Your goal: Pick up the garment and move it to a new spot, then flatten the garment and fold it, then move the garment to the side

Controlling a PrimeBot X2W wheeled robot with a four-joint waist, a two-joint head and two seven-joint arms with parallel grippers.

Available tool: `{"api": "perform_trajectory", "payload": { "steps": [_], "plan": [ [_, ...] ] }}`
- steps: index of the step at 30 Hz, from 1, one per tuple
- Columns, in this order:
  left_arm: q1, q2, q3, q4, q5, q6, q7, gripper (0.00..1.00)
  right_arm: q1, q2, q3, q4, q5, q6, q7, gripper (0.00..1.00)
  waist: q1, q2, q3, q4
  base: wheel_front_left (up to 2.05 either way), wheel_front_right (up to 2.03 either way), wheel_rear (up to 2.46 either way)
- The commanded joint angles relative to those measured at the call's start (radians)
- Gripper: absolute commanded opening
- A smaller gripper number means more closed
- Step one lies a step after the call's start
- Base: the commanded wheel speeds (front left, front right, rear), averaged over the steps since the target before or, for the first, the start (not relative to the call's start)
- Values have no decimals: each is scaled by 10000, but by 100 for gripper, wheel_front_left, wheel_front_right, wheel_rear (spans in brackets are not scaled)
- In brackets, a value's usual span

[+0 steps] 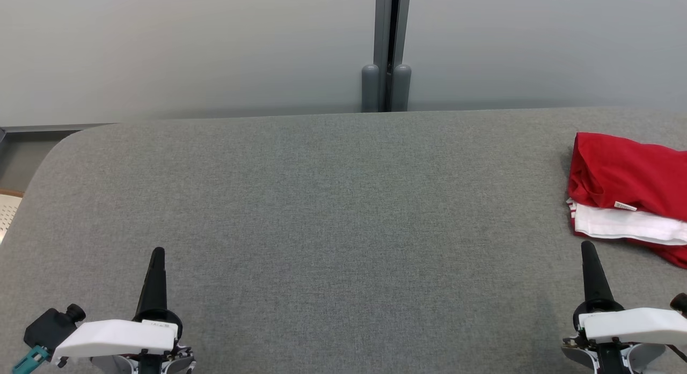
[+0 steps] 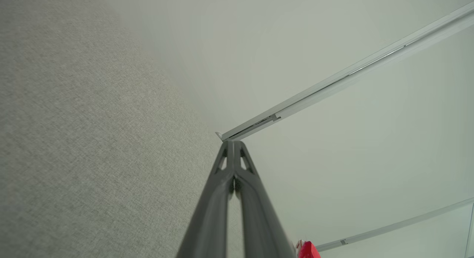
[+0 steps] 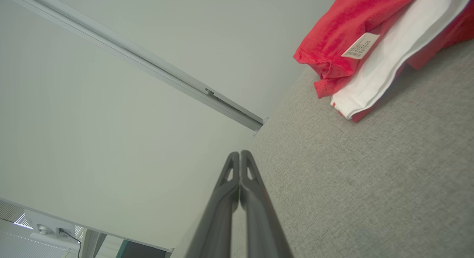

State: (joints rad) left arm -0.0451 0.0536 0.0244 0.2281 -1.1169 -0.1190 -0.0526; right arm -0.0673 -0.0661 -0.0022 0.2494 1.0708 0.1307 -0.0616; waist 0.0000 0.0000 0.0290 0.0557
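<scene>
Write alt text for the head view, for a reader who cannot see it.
A red and white garment lies folded at the far right of a grey fabric table. The left gripper and right gripper, both shut and empty, point up from the lower corners.

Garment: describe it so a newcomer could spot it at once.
On the grey fabric-covered table, look to the right edge, beyond the right end effector. There lies the folded red cloth garment with a white layer and a small white label; its red against plain grey sets it apart.
</scene>
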Motion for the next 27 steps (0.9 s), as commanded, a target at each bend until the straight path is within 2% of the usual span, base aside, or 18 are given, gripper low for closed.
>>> {"api": "perform_trajectory", "payload": {
  "steps": [1, 27],
  "plan": [
    [-246, 90, 89, -75, -305, -50, 82, 0, -214, -83, -75, -112, 345, 0, 83, 0, 0, 0, -8, -16, 0, 0, 0],
    [-454, 99, 398, 28, -2421, -95, 741, 0, -313, -80, -417, -104, 2701, 1, 750, 0, 0, 0, -102, -218, 0, 0, 0]
  ]
}}
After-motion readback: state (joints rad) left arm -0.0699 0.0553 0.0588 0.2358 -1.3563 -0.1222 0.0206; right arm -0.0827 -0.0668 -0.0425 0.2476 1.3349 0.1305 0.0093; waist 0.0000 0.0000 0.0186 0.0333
